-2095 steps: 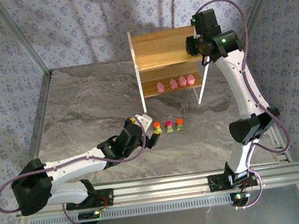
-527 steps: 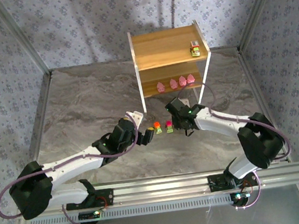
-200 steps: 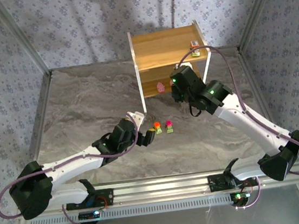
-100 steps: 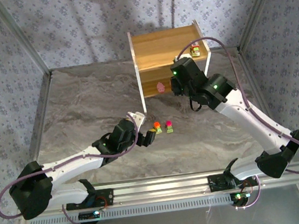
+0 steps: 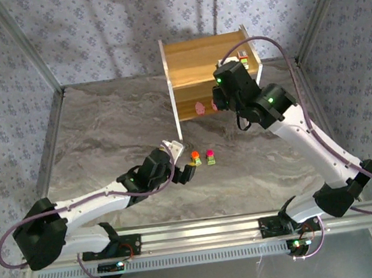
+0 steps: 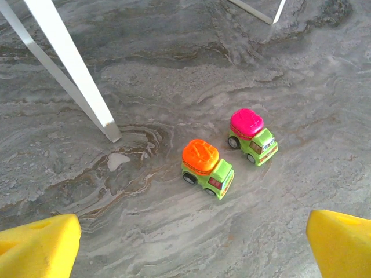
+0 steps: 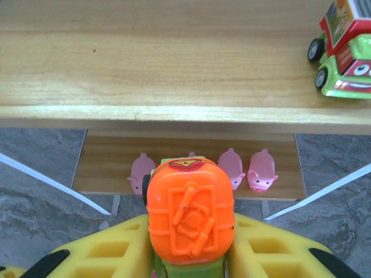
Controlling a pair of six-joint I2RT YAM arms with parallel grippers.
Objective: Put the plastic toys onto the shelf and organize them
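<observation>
- Right gripper: two yellow moulded plastic fingers with open lattice pockets, jaws drawn in narrow and clamped on the held car. This is a blocky, glossy plastic toy with an embossed orange roof and a green base. It is carried in front of the upper board's front edge.
- Shelf: two light-brown wood-grain boards between thin white side panels. It stands at 12 o'clock on the table.
- Red-roofed car: a green-based plastic toy with black wheels. It sits on the upper board, at 2 o'clock from the held car.
- Pink pigs: smooth, rounded figures in a row on the lower board. Three show in full; a further pink shape is mostly hidden behind the held car.
- Left gripper: yellow fingertips spread wide with nothing between them, low over the table.
- Loose orange-roofed car and magenta-roofed car: both green-based and standing on the table, close but apart. The magenta one lies at 2 o'clock from the orange one.
- White shelf leg: a flat, slim strip at 10 o'clock from these cars.
- Table surface: a grey marbled stone pattern with a matt finish.
- Walls: pale blue-grey with a small repeated floral print.
- Aluminium rail: ribbed and silver, at 6 o'clock.
</observation>
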